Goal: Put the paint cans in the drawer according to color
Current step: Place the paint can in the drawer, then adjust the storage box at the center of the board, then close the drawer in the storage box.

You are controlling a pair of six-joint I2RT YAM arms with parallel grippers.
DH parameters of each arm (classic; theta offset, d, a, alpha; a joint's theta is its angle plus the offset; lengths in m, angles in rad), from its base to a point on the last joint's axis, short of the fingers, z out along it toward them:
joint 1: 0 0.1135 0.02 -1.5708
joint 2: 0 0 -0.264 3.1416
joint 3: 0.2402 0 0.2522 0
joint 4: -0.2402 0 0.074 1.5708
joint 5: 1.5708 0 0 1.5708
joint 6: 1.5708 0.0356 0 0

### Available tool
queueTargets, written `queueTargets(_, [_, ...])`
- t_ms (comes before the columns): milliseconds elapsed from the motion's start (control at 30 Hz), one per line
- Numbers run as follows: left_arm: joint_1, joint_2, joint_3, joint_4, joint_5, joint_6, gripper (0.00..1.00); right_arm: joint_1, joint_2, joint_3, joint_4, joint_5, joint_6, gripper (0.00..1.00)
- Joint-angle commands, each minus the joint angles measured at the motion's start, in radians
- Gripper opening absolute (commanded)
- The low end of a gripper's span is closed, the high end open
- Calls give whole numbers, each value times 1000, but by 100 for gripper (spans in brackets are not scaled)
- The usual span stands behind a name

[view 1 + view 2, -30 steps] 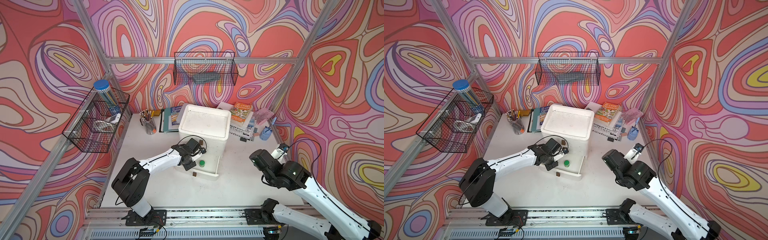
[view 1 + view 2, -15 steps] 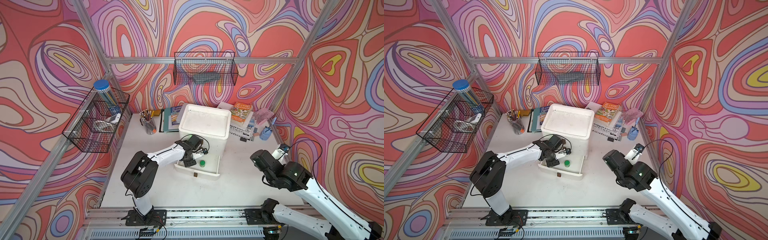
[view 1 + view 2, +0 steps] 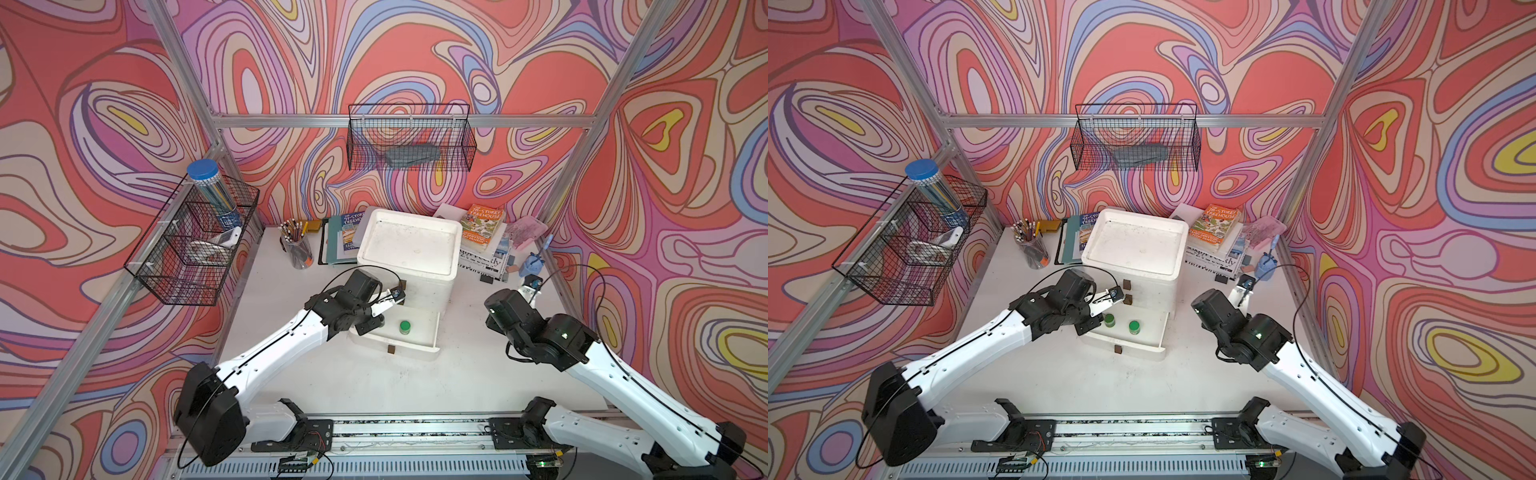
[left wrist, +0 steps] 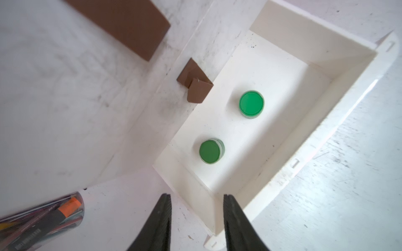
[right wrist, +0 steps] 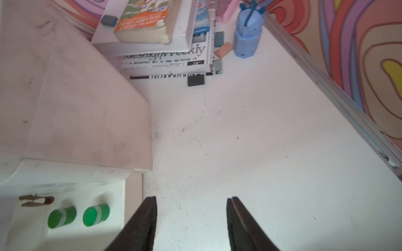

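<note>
**Green cans in drawer; both claws open**

In a top view, the pulled-out bottom drawer holds the left green can and the right green can, upright and apart.

Left wrist view: the left gripper hangs at the drawer's end wall, fingers apart, gripping nothing.

Right wrist view: the right gripper is over the table, fingers apart, empty.

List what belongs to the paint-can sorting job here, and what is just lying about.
Job:
- green-lidded paint can
- second green-lidded paint can, both in the open drawer
- white drawer unit
- left claw, open and empty

Lying about:
- pencil cup
- book stack
- blue figure
- blue-lidded tube
- wall basket
</note>
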Motion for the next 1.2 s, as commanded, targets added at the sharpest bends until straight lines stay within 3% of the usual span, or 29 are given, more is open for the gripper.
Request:
queueTargets(0, [4, -145, -104, 54, 102, -177, 29, -4, 76, 34, 168, -150, -236, 54])
queueTargets(100, [-25, -258, -214, 90, 119, -337, 25, -4, 177, 118, 196, -255, -374, 54])
queueTargets(233, [-204, -311, -304, 101, -26, -477, 24, -4, 345, 315, 154, -407, -539, 55])
queueTargets(400, [-351, -214, -277, 84, -200, -562, 22, -15, 529, 601, 14, -382, -592, 59])
queueTargets(600, [-379, -72, -233, 117, -220, -589, 24, -126, 616, 788, -82, -146, -430, 70])
queueTargets(667, [-386, -43, -238, 147, -209, -598, 33, -157, 620, 794, -50, -106, -385, 75])
queueTargets(800, [-398, 8, -234, 170, -213, -594, 35, -180, 633, 815, 63, -199, -369, 75])
queueTargets(1167, [-399, 83, -260, 287, -177, -563, 32, -251, 767, 926, 93, -262, -411, 75])
